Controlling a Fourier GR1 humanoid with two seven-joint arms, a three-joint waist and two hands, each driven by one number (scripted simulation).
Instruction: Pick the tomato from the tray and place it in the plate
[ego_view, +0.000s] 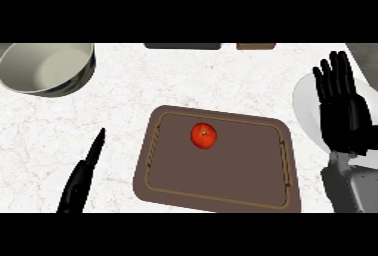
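The tomato (204, 135) lay alone in the upper middle of the brown tray (170, 192) on the bench. It looked small, light, smooth and easily bruised, best cupped around its sides. The right hand (341, 102) hung flat over the plate (304, 102), fingers straight, holding nothing. The left hand (85, 170) rested edge-on, also holding nothing.

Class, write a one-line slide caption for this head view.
Tomato lies on brown tray; right hand open over white plate.
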